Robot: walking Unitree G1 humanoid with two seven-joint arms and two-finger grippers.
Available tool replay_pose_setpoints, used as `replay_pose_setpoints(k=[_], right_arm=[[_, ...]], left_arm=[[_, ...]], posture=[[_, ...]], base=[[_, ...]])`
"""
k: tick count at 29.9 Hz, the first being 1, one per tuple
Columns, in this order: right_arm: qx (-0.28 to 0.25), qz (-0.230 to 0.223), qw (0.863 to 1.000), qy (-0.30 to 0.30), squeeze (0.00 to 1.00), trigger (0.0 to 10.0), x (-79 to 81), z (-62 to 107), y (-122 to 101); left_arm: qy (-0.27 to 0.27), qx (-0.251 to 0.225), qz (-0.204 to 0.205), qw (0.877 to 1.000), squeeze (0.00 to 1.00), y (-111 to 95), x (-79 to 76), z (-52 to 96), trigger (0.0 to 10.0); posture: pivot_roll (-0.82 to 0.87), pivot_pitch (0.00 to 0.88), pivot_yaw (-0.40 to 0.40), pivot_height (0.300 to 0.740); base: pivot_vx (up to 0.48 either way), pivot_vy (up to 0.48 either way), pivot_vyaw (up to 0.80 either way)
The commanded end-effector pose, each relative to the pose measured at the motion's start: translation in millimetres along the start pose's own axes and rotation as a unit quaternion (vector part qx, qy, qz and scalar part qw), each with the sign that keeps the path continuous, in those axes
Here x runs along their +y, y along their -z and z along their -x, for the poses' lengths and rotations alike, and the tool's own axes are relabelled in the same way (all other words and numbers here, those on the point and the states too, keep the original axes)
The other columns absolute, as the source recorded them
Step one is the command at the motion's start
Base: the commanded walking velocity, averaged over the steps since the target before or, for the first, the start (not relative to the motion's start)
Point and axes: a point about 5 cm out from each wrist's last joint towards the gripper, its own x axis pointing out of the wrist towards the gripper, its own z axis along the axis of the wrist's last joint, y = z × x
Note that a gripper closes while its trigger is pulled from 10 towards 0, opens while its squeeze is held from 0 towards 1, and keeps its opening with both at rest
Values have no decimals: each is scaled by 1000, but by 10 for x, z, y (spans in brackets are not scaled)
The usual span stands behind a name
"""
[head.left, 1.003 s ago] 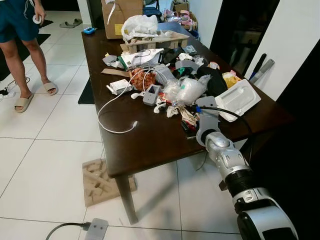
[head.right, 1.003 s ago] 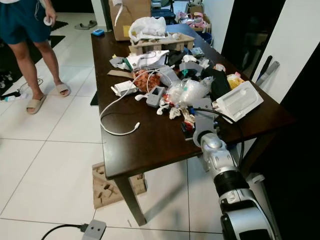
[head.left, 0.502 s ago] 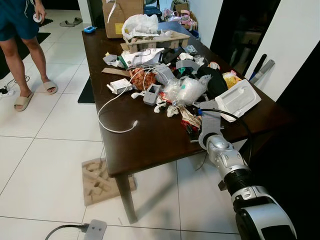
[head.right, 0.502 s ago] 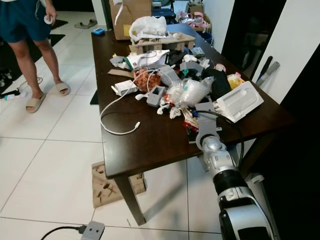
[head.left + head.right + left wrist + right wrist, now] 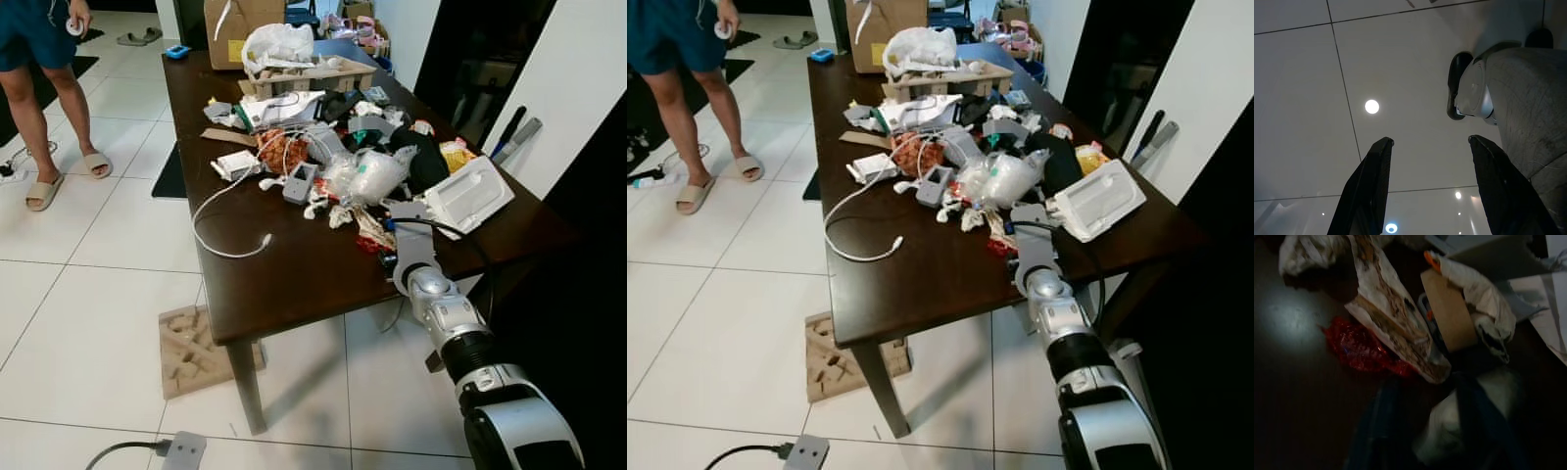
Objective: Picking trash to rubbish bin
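A heap of trash covers the dark wooden table [image 5: 294,274]: clear plastic bags [image 5: 367,176], a red wrapper [image 5: 1359,350], a printed paper wrapper [image 5: 1393,328], a flat piece of brown cardboard and a white moulded tray [image 5: 470,193]. My right gripper [image 5: 390,257] hangs low over the near edge of the heap, beside the red wrapper [image 5: 364,245]. Its fingers are open, and a blurred white crumpled scrap [image 5: 1447,433] lies between them. My left gripper [image 5: 1427,147] hangs open over the pale floor tiles.
A white cable [image 5: 220,211] loops over the table's left half. A cardboard box [image 5: 235,24] stands at the far end. A person [image 5: 39,59] in sandals stands at the far left. A cardboard insert [image 5: 191,348] and a plug [image 5: 181,452] lie on the floor.
My right gripper has drawn slightly back toward the table's near edge and sunk lower. The camera has tilted a little, so the scene has shifted up.
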Motion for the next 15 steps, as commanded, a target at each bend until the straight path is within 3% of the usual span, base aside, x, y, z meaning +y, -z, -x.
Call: replay_pose_setpoints(k=[1, 9, 15], right_arm=[[14, 3, 1000, 7, 0, 0, -45, -3, 62], [12, 0, 1000, 8, 0, 0, -53, -5, 50], [-43, -47, 997, -32, 0, 0, 35, 0, -113]], left_arm=[[16, 18, 8, 1000, 0, 121, -99, 3, 10000], [16, 19, 7, 1000, 0, 122, -100, 3, 10000], [16, 18, 7, 1000, 0, 110, -103, 0, 10000]], posture=[[38, 135, -70, 740], [36, 129, -71, 740], [36, 128, -68, 740]], base=[[0, 0, 0], [0, 0, 0], [0, 0, 0]])
